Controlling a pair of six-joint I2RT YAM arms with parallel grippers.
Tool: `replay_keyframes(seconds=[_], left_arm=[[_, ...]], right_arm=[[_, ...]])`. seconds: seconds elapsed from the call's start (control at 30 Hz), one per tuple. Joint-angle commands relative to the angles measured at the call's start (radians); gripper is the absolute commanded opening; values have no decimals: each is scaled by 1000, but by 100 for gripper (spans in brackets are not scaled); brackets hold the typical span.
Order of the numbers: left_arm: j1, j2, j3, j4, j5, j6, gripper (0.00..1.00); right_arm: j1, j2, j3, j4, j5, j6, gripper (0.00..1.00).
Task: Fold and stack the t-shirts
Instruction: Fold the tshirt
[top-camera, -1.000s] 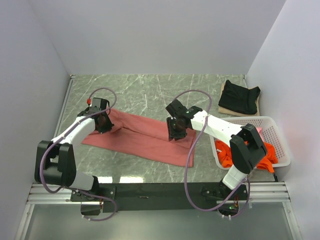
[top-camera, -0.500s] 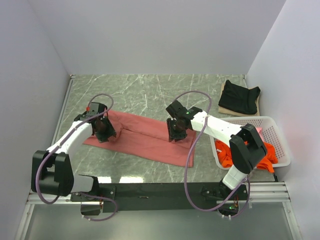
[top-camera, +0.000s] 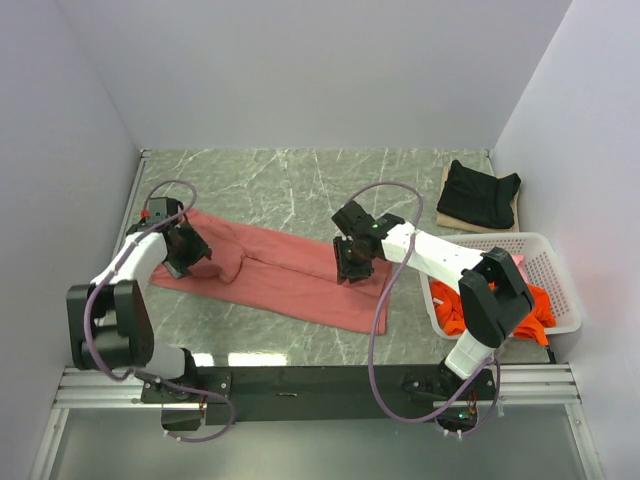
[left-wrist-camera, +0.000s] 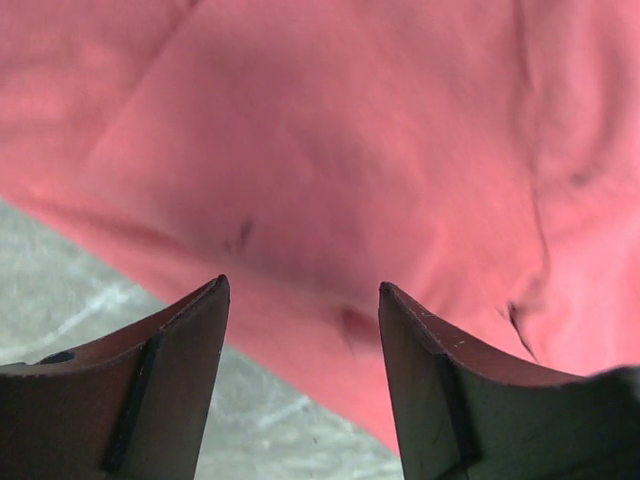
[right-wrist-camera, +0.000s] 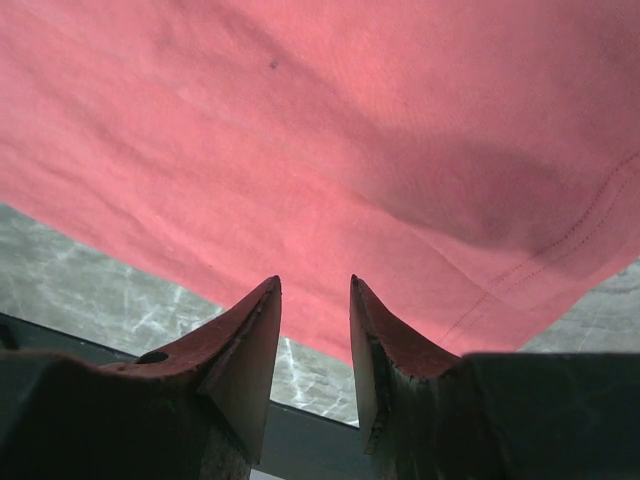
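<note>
The brick-red t-shirt (top-camera: 290, 278) lies as a long folded band across the marble table, with a raised hump near its left end. My left gripper (top-camera: 188, 250) hovers over that left end, open, nothing between its fingers (left-wrist-camera: 303, 292); red cloth (left-wrist-camera: 330, 150) lies below it. My right gripper (top-camera: 350, 268) hangs over the band's right end, open and empty (right-wrist-camera: 315, 285), above the shirt's near hem (right-wrist-camera: 330, 130). A black t-shirt (top-camera: 480, 192) lies folded at the back right. The orange t-shirt (top-camera: 490, 308) and a bit of pink cloth (top-camera: 521, 260) sit in the basket.
The white lattice basket (top-camera: 560, 285) stands at the right edge, beside the right arm's base. A tan layer (top-camera: 448, 215) lies under the black shirt. White walls close in the table on the left, back and right. The black base rail (top-camera: 320, 380) runs along the near edge.
My left gripper has opened and let go of the red shirt, then drawn away to the left. The released cloth lies as a hump. The right arm has stayed put.
</note>
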Motion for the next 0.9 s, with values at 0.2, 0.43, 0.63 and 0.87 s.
replay_keyframes(seconds=[0.2, 0.43, 0.63, 0.87], left_arm=[[55, 233, 140, 126, 0, 75, 68], [67, 279, 280, 86, -19, 97, 69], [87, 193, 242, 77, 0, 127, 72], [154, 157, 124, 95, 0, 138, 73]], right_arm=[[69, 26, 147, 6, -28, -2, 41], [169, 188, 358, 38, -94, 4, 41], [235, 343, 565, 92, -141, 33, 41], [245, 446, 639, 199, -200, 73, 41]])
